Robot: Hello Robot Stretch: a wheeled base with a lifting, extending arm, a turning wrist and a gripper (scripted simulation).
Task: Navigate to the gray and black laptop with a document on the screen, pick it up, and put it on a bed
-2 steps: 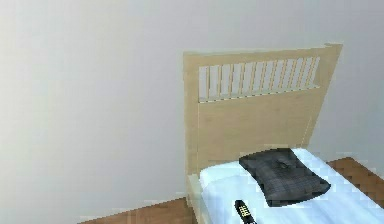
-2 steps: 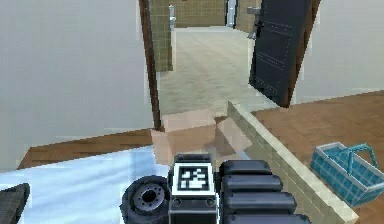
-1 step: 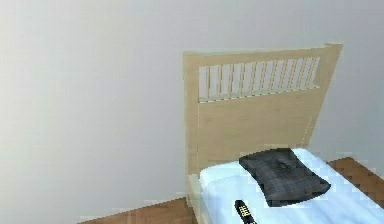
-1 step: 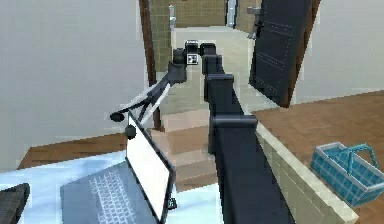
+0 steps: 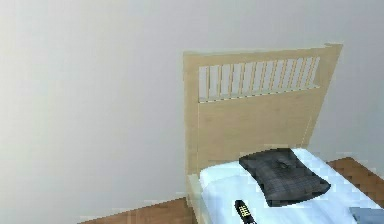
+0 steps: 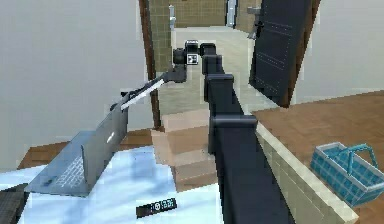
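Note:
A grey laptop [image 6: 85,152] with its lid up leans over the pale blue bed [image 6: 130,185] at the arm side view's lower left. The dark arm [image 6: 235,140] rises from the bottom edge. At its far end the gripper [image 6: 135,92] reaches its thin fingers [image 6: 150,82] down-left to the top edge of the laptop's lid. The laptop's lower edge is close to the bedding, so I cannot tell whether the gripper holds it. In the forward view the bed [image 5: 340,195] stands at the lower right under a wooden slatted headboard [image 5: 255,100].
A dark pillow [image 5: 285,175] and a black remote [image 5: 243,211] lie on the bed; the remote [image 6: 158,207] shows again by the arm. A tan box-like stand [image 6: 185,150] sits beside the bed. A blue basket [image 6: 345,165] is on the wood floor. A dark door [image 6: 282,50] hangs by a doorway.

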